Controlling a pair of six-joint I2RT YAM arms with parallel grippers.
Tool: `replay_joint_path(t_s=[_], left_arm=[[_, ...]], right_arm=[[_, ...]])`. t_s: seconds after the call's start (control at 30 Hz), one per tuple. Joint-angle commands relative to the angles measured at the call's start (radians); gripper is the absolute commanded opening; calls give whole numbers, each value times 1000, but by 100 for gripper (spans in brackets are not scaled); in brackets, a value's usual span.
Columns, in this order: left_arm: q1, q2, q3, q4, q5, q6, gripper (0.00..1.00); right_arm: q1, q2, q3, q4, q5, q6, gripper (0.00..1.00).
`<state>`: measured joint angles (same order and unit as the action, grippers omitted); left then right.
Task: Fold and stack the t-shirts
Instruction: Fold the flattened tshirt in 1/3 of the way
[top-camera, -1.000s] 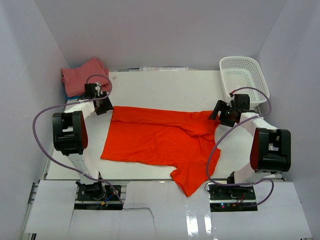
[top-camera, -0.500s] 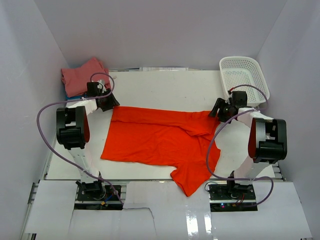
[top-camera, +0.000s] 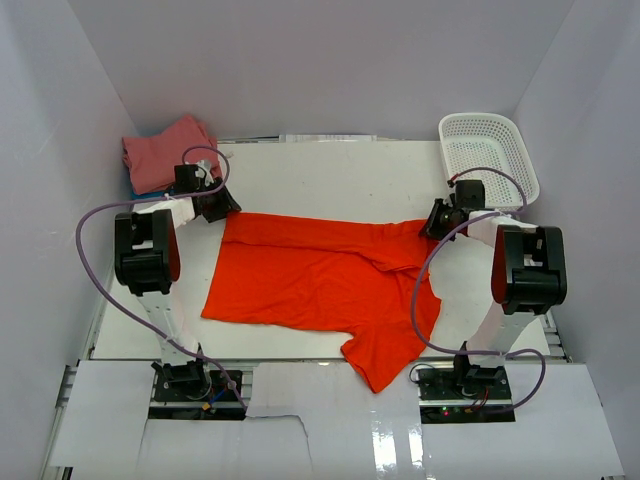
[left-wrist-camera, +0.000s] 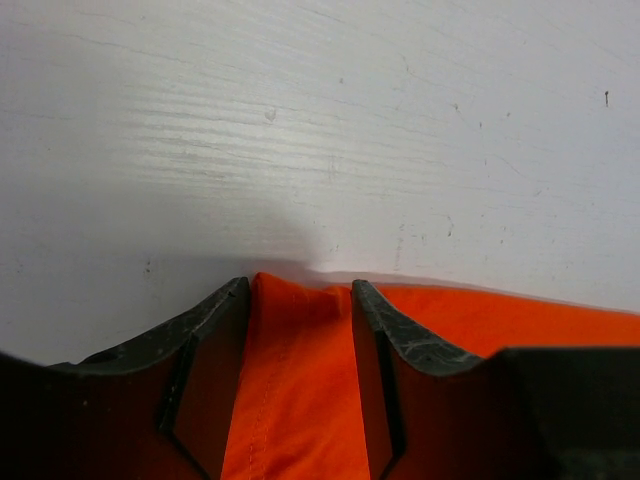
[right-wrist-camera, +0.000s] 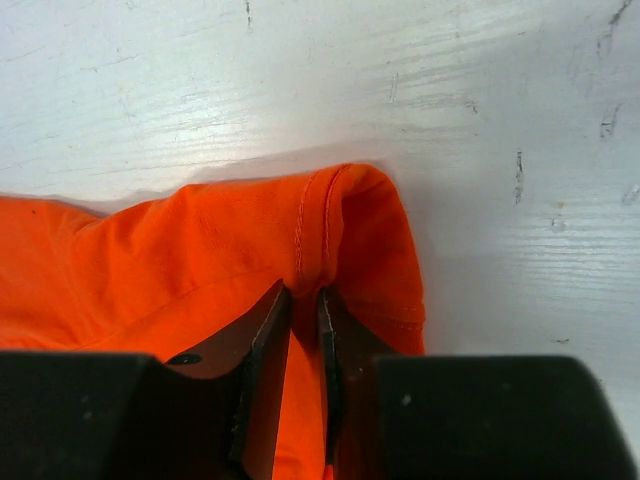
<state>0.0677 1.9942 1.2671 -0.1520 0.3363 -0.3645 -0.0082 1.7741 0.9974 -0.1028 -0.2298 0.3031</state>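
Now we see the orange shirt (top-camera: 320, 275) spread flat mid-table. L hand (left-wrist-camera: 300, 290) is open, straddling its far-left corner; R hand (right-wrist-camera: 303, 295) is pinched shut on its far-right corner. Pink shirt (top-camera: 160, 150) sits at the table's far-left corner.

right end effector (right-wrist-camera: 303, 296) pinching orange-red t-shirt (right-wrist-camera: 200, 250) hem, white table (right-wrist-camera: 300, 80)

A spread shirt (top-camera: 320, 275) is lying across the middle of the table (top-camera: 330, 180). A bunched shirt (top-camera: 160, 150) is sitting in the far left corner, a basket (top-camera: 485, 150) in the far right. The left gripper (top-camera: 222, 208) is resting at the spread shirt's far left corner, the right gripper (top-camera: 432, 222) at its far right.
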Motion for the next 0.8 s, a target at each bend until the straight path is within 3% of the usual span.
replay_joint_path(t_s=[0.0, 0.17, 0.37, 0.47, 0.53, 0.63, 0.77], left_arm=[[-6, 8, 20, 20, 30, 7, 56], [-9, 18, 29, 13, 20, 13, 43], [-11, 12, 29, -27, -52, 27, 41], [-11, 11, 29, -37, -69, 35, 30], [-12, 11, 31, -41, -88, 30, 35], [-11, -6, 25, -35, -94, 24, 50], [-11, -49, 6, -17, -105, 24, 56]], right_arm=[[7, 10, 41, 18, 15, -18, 22], [5, 15, 46, 15, 21, -25, 22], [37, 16, 55, 6, 23, -30, 22], [37, 12, 58, 5, 23, -32, 22], [37, 12, 60, -1, 24, -36, 26], [36, 5, 61, -9, 29, -41, 26], [37, 5, 60, -9, 24, -41, 26]])
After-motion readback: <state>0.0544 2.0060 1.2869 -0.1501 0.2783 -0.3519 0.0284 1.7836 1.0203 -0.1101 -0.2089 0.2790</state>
